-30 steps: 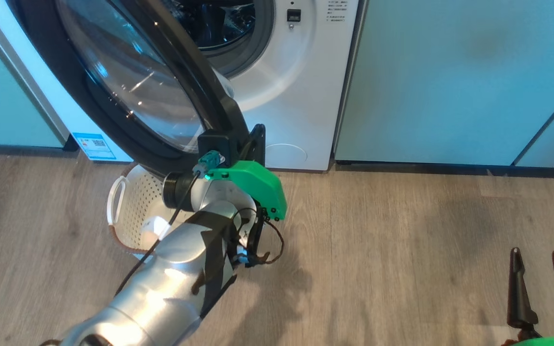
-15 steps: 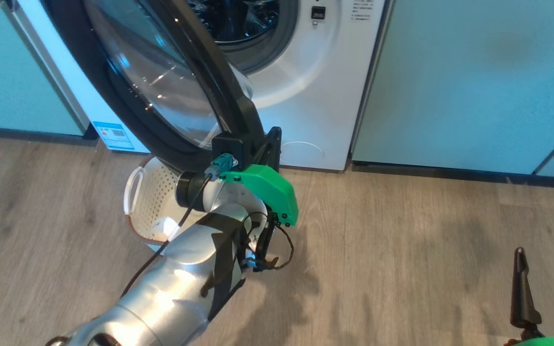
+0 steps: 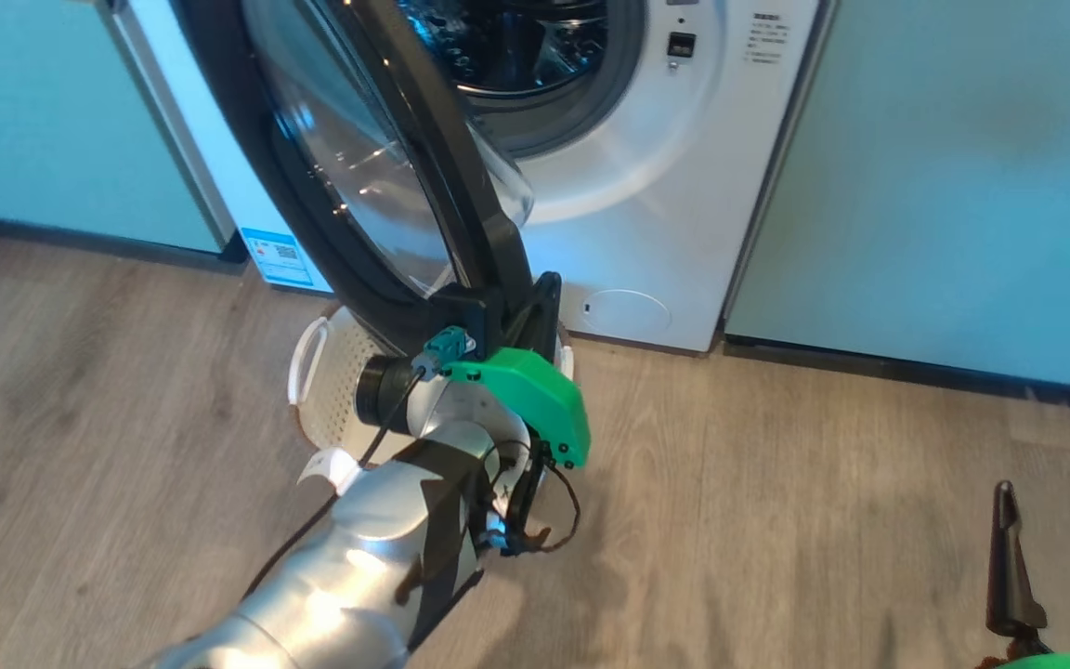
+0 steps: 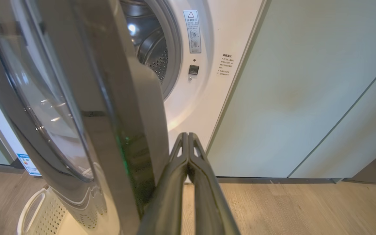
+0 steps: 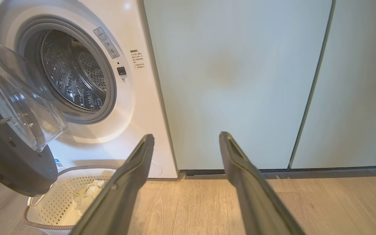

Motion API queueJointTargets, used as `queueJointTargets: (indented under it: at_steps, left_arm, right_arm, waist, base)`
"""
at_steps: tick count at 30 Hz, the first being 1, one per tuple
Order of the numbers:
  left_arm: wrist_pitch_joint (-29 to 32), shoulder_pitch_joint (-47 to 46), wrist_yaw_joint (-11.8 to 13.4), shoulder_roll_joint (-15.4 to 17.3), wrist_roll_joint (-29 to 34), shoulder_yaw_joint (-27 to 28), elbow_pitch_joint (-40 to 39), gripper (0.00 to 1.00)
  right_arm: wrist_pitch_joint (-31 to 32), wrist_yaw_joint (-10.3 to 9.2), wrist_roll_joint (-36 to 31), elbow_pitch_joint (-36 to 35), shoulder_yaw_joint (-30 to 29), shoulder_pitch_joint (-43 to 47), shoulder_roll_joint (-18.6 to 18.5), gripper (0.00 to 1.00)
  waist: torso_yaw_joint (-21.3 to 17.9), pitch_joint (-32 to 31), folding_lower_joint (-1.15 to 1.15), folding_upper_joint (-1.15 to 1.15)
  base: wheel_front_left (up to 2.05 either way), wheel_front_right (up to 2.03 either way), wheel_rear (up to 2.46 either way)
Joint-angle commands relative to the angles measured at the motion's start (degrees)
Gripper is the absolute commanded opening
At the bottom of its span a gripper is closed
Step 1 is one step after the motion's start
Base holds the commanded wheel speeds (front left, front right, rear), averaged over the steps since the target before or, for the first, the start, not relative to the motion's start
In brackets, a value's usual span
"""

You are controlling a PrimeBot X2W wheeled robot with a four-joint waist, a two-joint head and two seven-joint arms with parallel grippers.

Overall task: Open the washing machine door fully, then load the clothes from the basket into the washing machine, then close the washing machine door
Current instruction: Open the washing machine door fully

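**Left gripper** point(image 4: 188, 135): fingers clenched together on nothing, laid just beside the inner side of the door's free edge, seemingly touching it.
**Washing machine door** point(image 3: 442, 186): ajar, hinged on the left. It stands more edge-on to the washing machine point(image 3: 646, 214) than a second ago. The head camera has also swung, so part of that shift is the view's own. Judged still mid-swing, not fully open.
**Basket** point(image 5: 60, 195): on the floor under the door's lower rim, clothes point(image 5: 83, 195) inside, not yet loaded.
**Right gripper** point(image 5: 185, 137): released, spread wide, well apart.

Washing machine door point(image 3: 349, 177) ajar before washing machine point(image 3: 684, 214); basket point(image 5: 46, 200) on floor point(image 3: 776, 483) beneath door, clothes point(image 5: 86, 195) inside.
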Motion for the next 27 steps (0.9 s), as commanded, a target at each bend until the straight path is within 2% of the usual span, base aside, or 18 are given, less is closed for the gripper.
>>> queueJointTargets:
  at_steps: [1,15,27]
  left_arm:
    - [-0.63,-1.35,0.91,1.95,0.46,1.79,-0.99,0.0]
    - [-0.66,1.2,3.38,2.6,1.86,0.11,-5.49,0.0]
    - [-0.45,3.52,6.39,5.17,3.59,-1.12,-10.53,0.0]
  right_arm:
    - [-0.55,-0.16,-0.02,-1.7,1.0,-0.93,-0.87,1.0]
    - [-0.55,-0.16,-0.25,-2.02,0.61,-0.61,-0.87,1.0]
    - [-0.55,-0.16,-0.23,-1.93,0.38,-0.75,-0.87,1.0]
  waist:
    - [0.78,-0.19,0.0,0.0]
    - [6.83,-0.1,0.0,0.0]
    - [12.47,0.38,0.0,0.0]
  base:
    - [0.0,0.0,0.0]
    - [0.0,0.0,0.0]
    - [0.0,0.0,0.0]
